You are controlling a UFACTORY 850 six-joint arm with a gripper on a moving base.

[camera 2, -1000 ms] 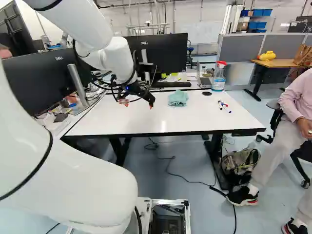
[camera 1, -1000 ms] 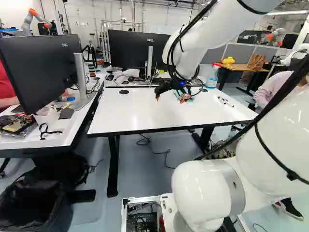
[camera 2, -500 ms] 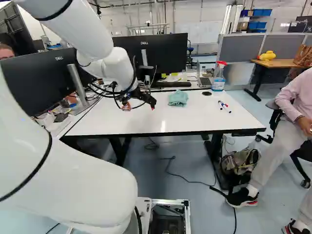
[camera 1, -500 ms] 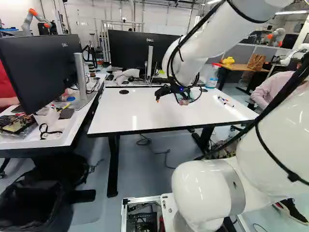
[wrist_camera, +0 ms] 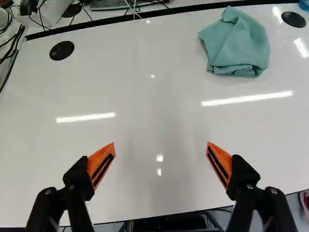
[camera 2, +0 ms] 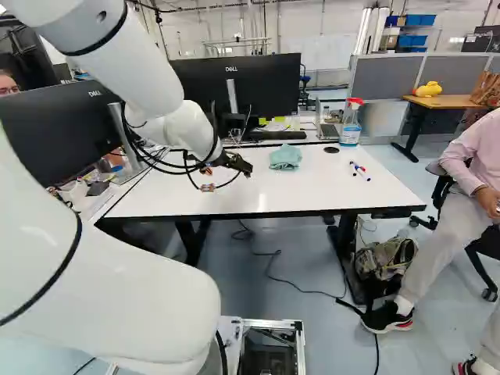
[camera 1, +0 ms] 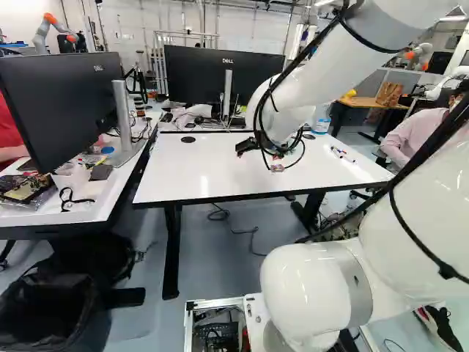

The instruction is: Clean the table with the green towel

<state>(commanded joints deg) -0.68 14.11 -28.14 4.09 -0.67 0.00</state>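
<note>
Atm claw hangs above tbl (fingers wide apart).

The left base view is looking from behind and left of the glossy white jointed arm, facing ahead and slightly down. The right base view is doing likewise from behind and right. Both are taking in the white rectangular tabletop from well back, sharing it, the arm and the wide black flat-screen monitor beyond. The wrist view is looking from the arm's end along the black two-fingered gripper, facing steeply down and forward, much nearer the tabletop. It is sharing that white surface with both base views, and the crumpled teal cloth towel with the right one.
</note>
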